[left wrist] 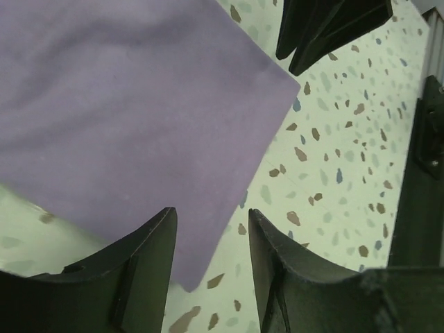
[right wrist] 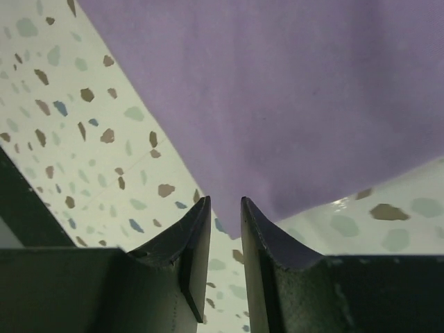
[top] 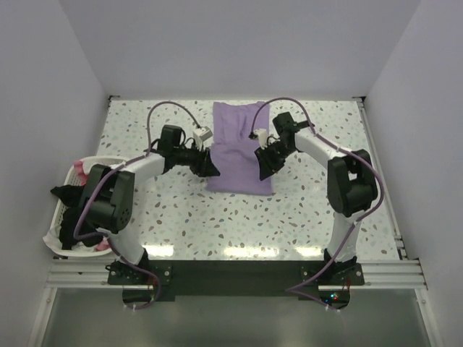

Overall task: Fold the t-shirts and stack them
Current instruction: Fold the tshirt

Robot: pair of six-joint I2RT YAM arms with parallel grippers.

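While the lilac t-shirt [top: 239, 148] runs near-to-far, left claw [top: 213, 168] and right claw [top: 262, 170] flank its near end, both released.

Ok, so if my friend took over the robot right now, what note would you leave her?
Left gripper: open, empty, over the near left corner of the lilac t-shirt.
Right gripper: jaws only slightly apart, empty, at the shirt's near right corner.
The lilac t-shirt lies flat in the middle of the table, folded into a long strip.
In the white laundry basket at the table's left edge: black clothes and pink clothes.
Done: the shirt's sides look folded in.
Left: fold the strip shorter, then fold and stack the basket's clothes.
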